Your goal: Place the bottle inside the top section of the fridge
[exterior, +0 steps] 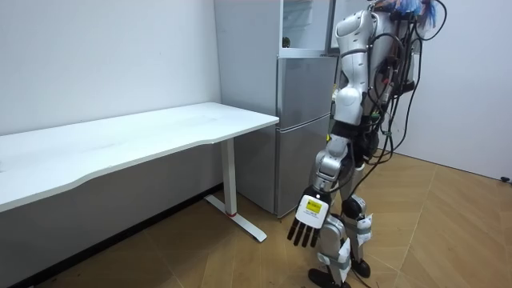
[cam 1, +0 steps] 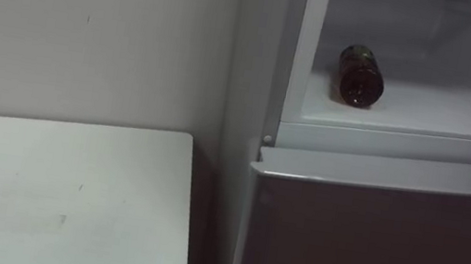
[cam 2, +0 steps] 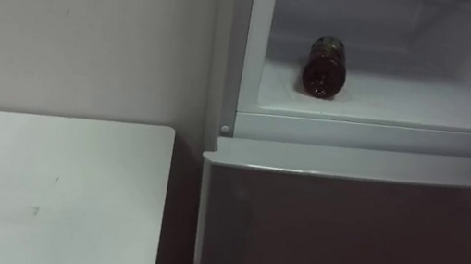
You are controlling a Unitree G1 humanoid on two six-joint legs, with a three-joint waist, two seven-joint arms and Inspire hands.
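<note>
One bottle (cam 1: pixel 360 76) on its side in the upper fridge (cam 1: pixel 434 120); left hand (exterior: pixel 309 218) straight-fingered and empty

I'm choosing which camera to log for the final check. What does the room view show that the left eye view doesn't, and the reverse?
Room view: the robot standing at the fridge, its left hand hanging open by its leg, plus the wooden floor and the table leg. Left eye view: the dark bottle lying on its side on the upper compartment's white shelf. Both: the white table beside the fridge, the lower door shut and the upper compartment open.
</note>
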